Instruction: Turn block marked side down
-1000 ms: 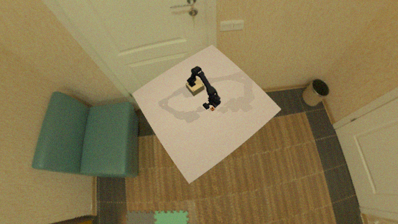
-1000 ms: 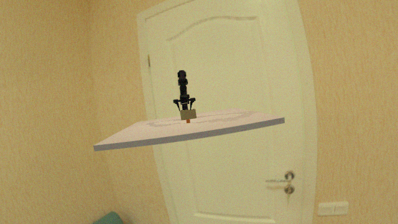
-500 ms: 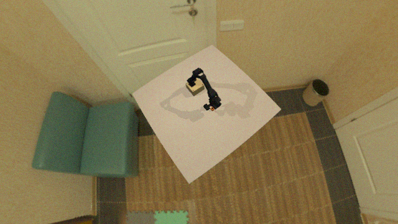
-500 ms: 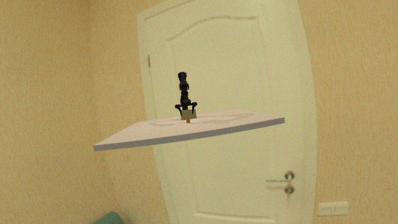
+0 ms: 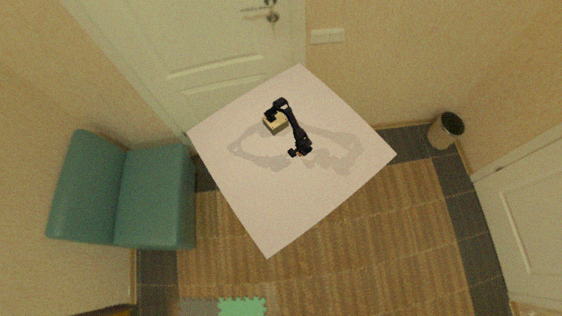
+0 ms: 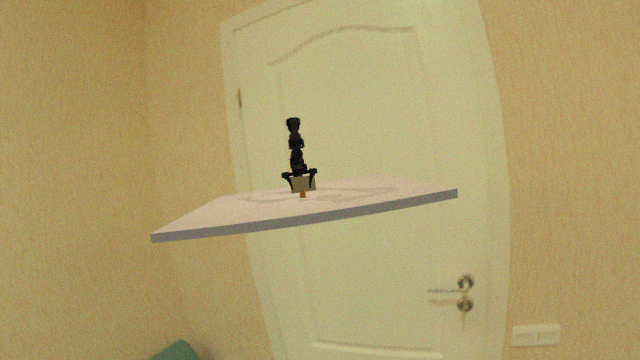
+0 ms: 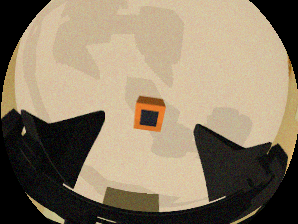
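With the gripper (image 5: 299, 152) (image 6: 302, 186) (image 7: 150, 121) fully opened and empty, the orange block (image 5: 300, 154) (image 6: 302, 195) (image 7: 138, 116), dark-marked side facing the wrist camera, is seen midway between the fingertips, near the frame's centre.

In the wrist view, open gaps flank the small orange block with a dark square face (image 5: 299, 154) (image 6: 302, 194) (image 7: 149, 118), separating it from both spread black gripper fingers (image 5: 292, 153) (image 6: 313, 178). A tan box-shaped pedestal (image 5: 277, 126) (image 6: 303, 184) (image 7: 131, 199) obstructs one side.

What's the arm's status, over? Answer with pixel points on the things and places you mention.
Hand (image 6: 301, 184) (image 7: 150, 121) open, nothing gripped. Orange block (image 6: 302, 195) (image 7: 149, 118) on table, dark mark facing up, not flipped. Nothing visibly between hand and block.
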You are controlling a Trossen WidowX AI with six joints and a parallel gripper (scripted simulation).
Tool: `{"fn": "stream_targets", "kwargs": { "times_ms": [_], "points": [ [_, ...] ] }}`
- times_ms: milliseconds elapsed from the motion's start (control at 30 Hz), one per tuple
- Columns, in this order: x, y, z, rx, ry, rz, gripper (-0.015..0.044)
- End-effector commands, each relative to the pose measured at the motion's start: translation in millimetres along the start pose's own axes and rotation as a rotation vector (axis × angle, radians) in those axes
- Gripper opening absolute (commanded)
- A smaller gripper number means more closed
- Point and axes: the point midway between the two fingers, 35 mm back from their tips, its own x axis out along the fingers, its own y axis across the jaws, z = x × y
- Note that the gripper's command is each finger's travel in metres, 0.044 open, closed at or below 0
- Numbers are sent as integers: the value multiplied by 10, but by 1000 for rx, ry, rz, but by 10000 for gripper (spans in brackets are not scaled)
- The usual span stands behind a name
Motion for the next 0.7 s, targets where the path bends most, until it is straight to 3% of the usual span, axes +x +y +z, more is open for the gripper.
{"fn": "stream_targets", "kwargs": {
  "times_ms": [0, 500, 667],
  "points": [
    [97, 4, -23, 1, 9, 5, 440],
    [318, 5, -30, 2, 9, 5, 440],
    [318, 5, -30, 2, 9, 5, 309]
  ]
}}
